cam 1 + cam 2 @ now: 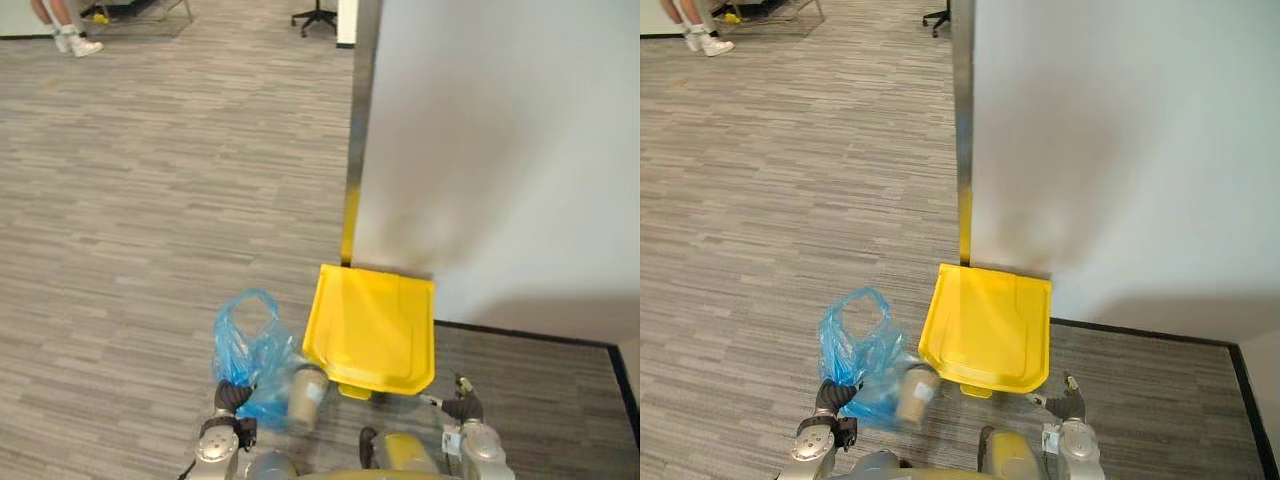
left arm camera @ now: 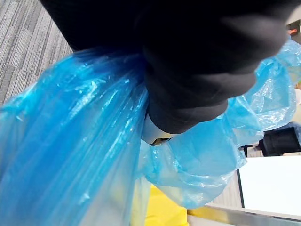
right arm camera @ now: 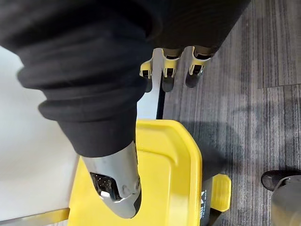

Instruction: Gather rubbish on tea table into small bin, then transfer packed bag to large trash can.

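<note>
Gripping the bunched neck of a crinkly, translucent blue plastic bag (image 1: 245, 345), the left robot hand (image 1: 232, 396) holds it above the grey striped carpet (image 1: 150, 200), just beside the smooth yellow plastic lid of the trash can (image 1: 372, 325). A beige cylindrical cup (image 1: 307, 395) sits against the bag's lower edge. Over the lid, the right robot hand (image 3: 115, 183) hangs loose-fingered and empty.

No text, number or sign can be read. A small printed mark (image 3: 204, 208) is seen beside the yellow plastic trash-can lid (image 3: 169, 174), but it is too small to be made out.
</note>
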{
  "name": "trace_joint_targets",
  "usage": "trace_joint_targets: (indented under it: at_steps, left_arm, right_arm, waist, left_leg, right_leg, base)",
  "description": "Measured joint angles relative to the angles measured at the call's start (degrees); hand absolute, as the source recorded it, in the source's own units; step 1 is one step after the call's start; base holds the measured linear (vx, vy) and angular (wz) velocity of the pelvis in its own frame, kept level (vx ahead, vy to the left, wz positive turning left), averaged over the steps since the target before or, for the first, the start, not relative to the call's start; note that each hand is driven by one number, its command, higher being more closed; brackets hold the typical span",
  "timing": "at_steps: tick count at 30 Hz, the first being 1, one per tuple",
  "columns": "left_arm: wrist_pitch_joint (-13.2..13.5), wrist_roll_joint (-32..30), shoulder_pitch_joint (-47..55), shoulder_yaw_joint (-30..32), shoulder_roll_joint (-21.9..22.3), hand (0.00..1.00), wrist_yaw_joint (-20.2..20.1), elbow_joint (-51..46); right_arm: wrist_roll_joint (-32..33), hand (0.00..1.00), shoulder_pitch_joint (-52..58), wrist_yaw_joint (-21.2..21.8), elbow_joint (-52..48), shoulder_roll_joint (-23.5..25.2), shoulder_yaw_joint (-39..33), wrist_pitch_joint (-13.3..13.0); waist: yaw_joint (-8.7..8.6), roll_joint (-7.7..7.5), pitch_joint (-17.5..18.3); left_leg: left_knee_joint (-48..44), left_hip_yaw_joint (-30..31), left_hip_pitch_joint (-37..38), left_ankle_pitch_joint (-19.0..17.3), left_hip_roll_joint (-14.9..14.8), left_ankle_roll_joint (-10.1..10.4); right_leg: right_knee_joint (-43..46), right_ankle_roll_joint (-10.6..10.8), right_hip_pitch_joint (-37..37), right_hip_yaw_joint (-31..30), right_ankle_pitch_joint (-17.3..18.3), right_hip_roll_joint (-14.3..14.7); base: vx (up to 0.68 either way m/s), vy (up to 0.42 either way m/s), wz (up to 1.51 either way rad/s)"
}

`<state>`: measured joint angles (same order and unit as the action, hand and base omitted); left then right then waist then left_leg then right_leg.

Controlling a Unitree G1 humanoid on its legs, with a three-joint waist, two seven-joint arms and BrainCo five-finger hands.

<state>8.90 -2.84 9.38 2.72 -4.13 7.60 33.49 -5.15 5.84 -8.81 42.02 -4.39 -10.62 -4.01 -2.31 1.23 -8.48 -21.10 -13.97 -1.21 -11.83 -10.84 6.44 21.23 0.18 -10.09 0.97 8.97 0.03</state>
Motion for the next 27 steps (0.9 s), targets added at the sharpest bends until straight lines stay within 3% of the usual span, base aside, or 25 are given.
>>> trace_joint_targets:
  at_steps: [2,7,9,10,11,12,13,15,16,19,27]
  left_arm:
    - [0.0,0.0,-1.4,-0.8,0.4,1.00,0.1,0.4]
    - [0.0,0.0,-3.4,-1.0,0.3,1.00,0.1,0.9]
    - [0.1,0.0,-3.5,-1.1,-0.4,1.00,0.2,0.8]
    - [0.1,0.0,-3.1,-1.0,-0.9,1.00,0.2,0.9]
    - [0.0,0.0,-3.3,-0.9,-1.4,1.00,0.3,0.9]
    - [0.0,0.0,-3.2,-0.9,-1.5,1.00,0.3,0.9]
    - [0.0,0.0,-2.8,-0.9,-1.4,1.00,0.2,0.8]
    - [0.0,0.0,-1.9,-0.8,-1.5,1.00,0.2,0.8]
    - [0.0,0.0,-1.0,-0.6,-2.1,1.00,0.2,0.9]
    - [-0.3,0.0,-0.4,-0.7,-1.2,1.00,0.1,1.8]
    - [-0.3,0.0,0.1,-0.9,-1.3,1.00,0.0,3.2]
  right_arm:
    - [-0.1,0.00,-0.4,0.0,1.0,-1.1,-0.2,0.0]
    - [-0.9,0.00,-2.8,0.0,3.5,-0.7,0.0,0.1]
    - [-2.1,0.00,-3.8,0.0,3.8,-0.6,1.2,0.1]
    - [-2.2,0.00,-4.5,0.0,3.9,-0.7,2.3,0.2]
    - [-2.3,0.00,-4.3,0.1,3.9,-0.6,2.5,0.5]
    - [-2.3,0.00,-3.8,0.1,3.9,-0.6,2.4,0.6]
    - [-2.3,0.00,-2.3,0.1,3.9,-0.6,2.4,0.6]
    - [-2.3,0.00,-0.9,0.1,3.9,-0.5,2.5,0.6]
    - [-2.3,0.00,-0.7,0.1,4.1,-0.5,2.4,0.6]
    - [-2.3,0.00,-0.9,-0.3,5.0,-1.3,1.1,0.5]
    - [-2.3,0.00,0.2,-1.0,6.1,-0.7,-0.2,0.4]
  waist:
    - [-0.31,0.96,0.3]
    - [-0.47,0.89,-1.2]
    - [0.10,0.42,-1.9]
    - [0.25,0.65,-2.1]
    - [0.10,0.67,-2.7]
    - [0.07,0.92,-3.0]
    - [0.16,1.24,-3.3]
    - [0.24,0.89,-3.1]
    - [0.28,-0.56,-2.6]
    - [0.35,0.51,-1.9]
    - [0.20,-1.04,-1.0]
  left_leg:
    - [3.5,1.9,1.4,0.0,1.0,0.0]
    - [5.1,2.5,1.8,-0.1,2.9,-0.2]
    - [3.9,-0.4,-0.5,0.2,4.1,-1.6]
    - [3.9,-2.7,-2.9,1.1,3.4,-3.8]
    - [3.8,-3.4,-3.9,1.7,3.8,-4.6]
    - [3.7,-3.5,-3.7,1.8,3.8,-4.9]
    - [3.7,-3.5,-3.2,1.8,3.7,-5.3]
    - [3.8,-3.4,-3.0,1.6,4.1,-4.8]
    - [4.2,-2.9,-3.4,1.9,5.6,-4.0]
    - [7.1,0.5,-4.2,3.6,5.8,-2.9]
    - [9.3,3.0,-2.7,6.3,6.2,-3.1]
  right_leg:
    - [-1.4,0.4,-0.1,-0.6,-1.9,0.4]
    - [-5.8,2.3,-0.2,-4.1,-7.4,0.3]
    - [-10.9,4.0,-1.4,-6.1,-13.0,-0.5]
    - [-12.8,4.1,-2.5,-4.3,-14.9,-1.4]
    - [-2.8,2.5,-5.0,0.2,-8.7,-2.6]
    - [2.0,2.1,-5.2,1.3,-5.6,-3.1]
    - [7.7,3.2,-3.4,2.8,-0.9,-3.2]
    - [7.5,3.5,0.9,3.5,3.1,-3.2]
    - [0.3,1.4,4.0,3.2,5.5,-3.8]
    - [-5.3,1.5,4.7,3.8,2.2,-2.1]
    - [-11.5,0.5,9.0,5.2,-1.6,-1.2]
  base:
    - [-0.05,0.051,-0.19]
    - [-0.17,0.095,-0.36]
    - [-0.31,0.110,-0.75]
    - [-0.36,0.076,-0.53]
    - [-0.35,0.064,-0.39]
    - [-0.22,0.054,-0.21]
    - [-0.20,0.041,-0.12]
    - [-0.19,-0.013,-0.15]
    - [-0.15,-0.057,-0.11]
    - [-0.08,-0.034,-0.09]
    - [0.09,-0.011,0.03]
